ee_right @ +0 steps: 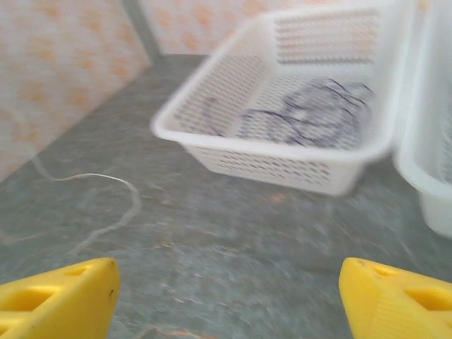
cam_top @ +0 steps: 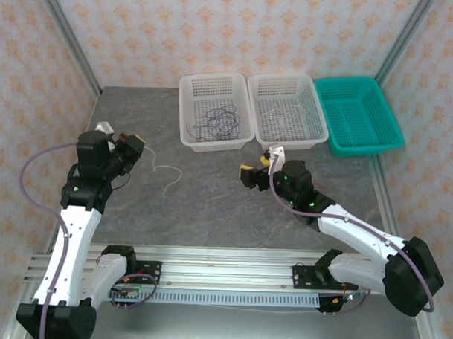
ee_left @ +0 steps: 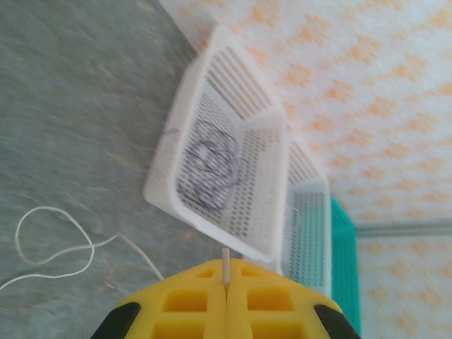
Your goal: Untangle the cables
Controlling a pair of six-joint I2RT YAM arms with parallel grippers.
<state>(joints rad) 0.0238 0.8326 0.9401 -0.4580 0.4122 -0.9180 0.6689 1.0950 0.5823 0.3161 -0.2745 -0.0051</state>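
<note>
A thin white cable (cam_top: 165, 172) lies in loose curves on the grey table, and one end runs up to my left gripper (cam_top: 135, 145). In the left wrist view the yellow jaws are pressed together on that white cable (ee_left: 225, 263), whose tip sticks out above them; the rest loops on the table (ee_left: 55, 246). A dark purple-black cable (cam_top: 217, 121) lies coiled in the left white basket (cam_top: 189, 131). It also appears in both wrist views (ee_left: 209, 169) (ee_right: 311, 113). My right gripper (cam_top: 257, 167) hangs open over bare table, with its fingertips (ee_right: 67, 296) far apart and nothing between them.
Three baskets stand in a row at the back: the left white one, a middle white basket (cam_top: 317, 132) and a teal basket (cam_top: 391, 134) at the right. Patterned walls close in the table on three sides. A metal rail (cam_top: 208, 257) runs along the near edge.
</note>
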